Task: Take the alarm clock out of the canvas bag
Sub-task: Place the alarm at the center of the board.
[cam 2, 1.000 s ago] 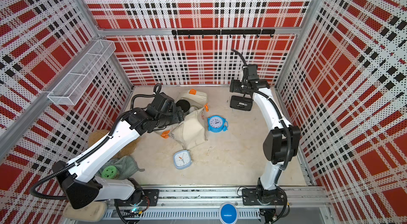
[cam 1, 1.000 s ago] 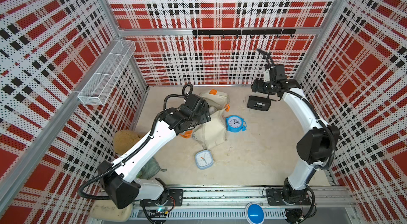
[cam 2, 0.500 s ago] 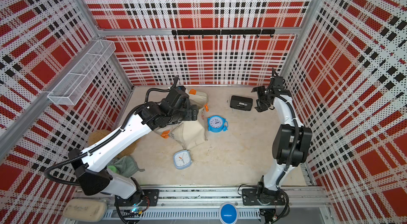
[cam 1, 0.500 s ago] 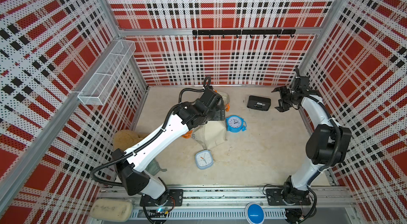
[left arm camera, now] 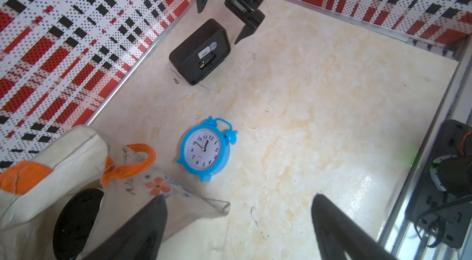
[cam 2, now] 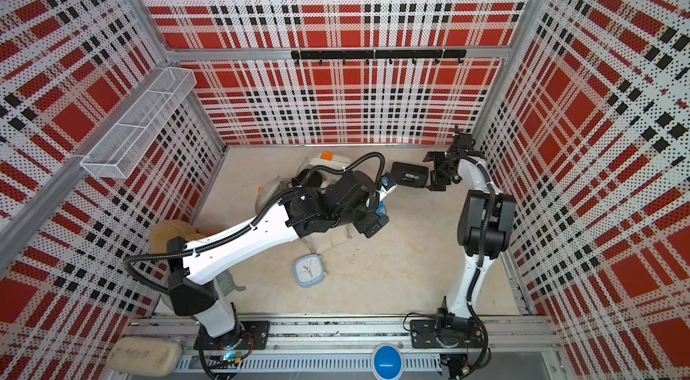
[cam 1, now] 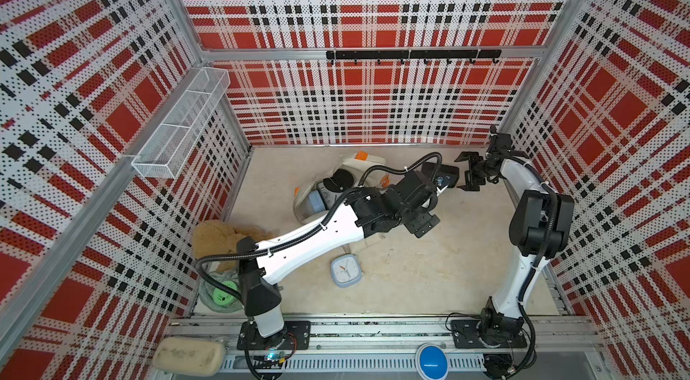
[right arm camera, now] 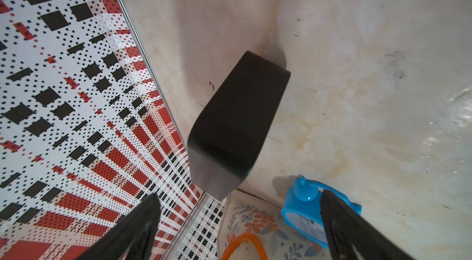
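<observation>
Both open, nothing held: my left hand [left arm camera: 237, 200] hovers high near the blue clock, right of the bag [left arm camera: 63, 154]; right hand [cam 1: 466, 174] sits clear beside the black clock [left arm camera: 201, 51].

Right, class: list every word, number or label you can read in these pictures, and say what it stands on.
"1" to "12": dial of the round blue twin-bell alarm clock.
Too small to read: white stickers on the black rectangular box.
Blurred, unreadable: dark script on the cream canvas bag with orange handles.
</observation>
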`<move>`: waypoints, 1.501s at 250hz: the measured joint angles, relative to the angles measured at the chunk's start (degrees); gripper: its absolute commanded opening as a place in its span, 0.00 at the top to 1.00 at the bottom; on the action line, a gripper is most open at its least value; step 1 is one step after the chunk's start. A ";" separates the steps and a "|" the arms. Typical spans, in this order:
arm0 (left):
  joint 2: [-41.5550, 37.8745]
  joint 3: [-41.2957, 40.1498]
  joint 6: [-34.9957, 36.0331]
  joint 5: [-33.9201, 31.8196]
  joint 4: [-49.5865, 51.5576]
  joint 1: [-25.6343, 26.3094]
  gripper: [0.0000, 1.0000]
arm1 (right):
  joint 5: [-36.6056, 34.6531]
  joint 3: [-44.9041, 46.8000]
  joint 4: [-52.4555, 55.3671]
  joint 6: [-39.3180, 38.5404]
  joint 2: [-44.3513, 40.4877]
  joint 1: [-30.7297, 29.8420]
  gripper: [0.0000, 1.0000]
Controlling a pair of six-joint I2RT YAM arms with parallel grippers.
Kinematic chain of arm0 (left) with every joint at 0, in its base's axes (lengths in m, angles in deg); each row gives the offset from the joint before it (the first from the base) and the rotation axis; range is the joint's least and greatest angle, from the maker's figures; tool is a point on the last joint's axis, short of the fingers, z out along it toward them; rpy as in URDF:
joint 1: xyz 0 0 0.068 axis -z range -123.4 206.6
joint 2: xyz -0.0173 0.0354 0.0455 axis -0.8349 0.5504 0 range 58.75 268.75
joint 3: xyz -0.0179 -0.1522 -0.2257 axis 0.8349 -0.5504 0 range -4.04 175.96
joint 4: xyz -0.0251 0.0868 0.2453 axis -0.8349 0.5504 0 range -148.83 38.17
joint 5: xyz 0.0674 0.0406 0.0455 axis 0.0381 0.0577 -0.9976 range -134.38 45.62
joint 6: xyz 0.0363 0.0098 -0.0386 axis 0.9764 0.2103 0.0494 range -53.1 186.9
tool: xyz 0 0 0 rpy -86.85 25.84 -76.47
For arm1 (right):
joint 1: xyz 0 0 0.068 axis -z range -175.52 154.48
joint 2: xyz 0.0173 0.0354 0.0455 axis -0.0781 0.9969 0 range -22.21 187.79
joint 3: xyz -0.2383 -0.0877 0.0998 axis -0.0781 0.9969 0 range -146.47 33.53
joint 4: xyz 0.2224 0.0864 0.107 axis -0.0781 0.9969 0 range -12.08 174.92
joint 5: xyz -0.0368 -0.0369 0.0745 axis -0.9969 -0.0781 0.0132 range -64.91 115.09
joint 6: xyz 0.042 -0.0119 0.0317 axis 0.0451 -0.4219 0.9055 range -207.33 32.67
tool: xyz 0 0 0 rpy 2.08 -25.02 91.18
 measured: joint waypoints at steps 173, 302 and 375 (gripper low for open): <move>1.16 0.55 2.34 -3.15 0.39 0.55 0.09 | 2.95 -7.58 0.00 -0.26 9.88 1.57 0.25; 1.16 0.52 0.39 -3.06 2.12 -0.17 0.08 | 4.37 -2.29 -5.70 -2.99 9.05 1.25 0.52; 1.14 0.52 -1.84 -2.56 4.33 -1.36 0.08 | 1.14 12.48 -11.69 -9.07 -1.38 0.92 0.42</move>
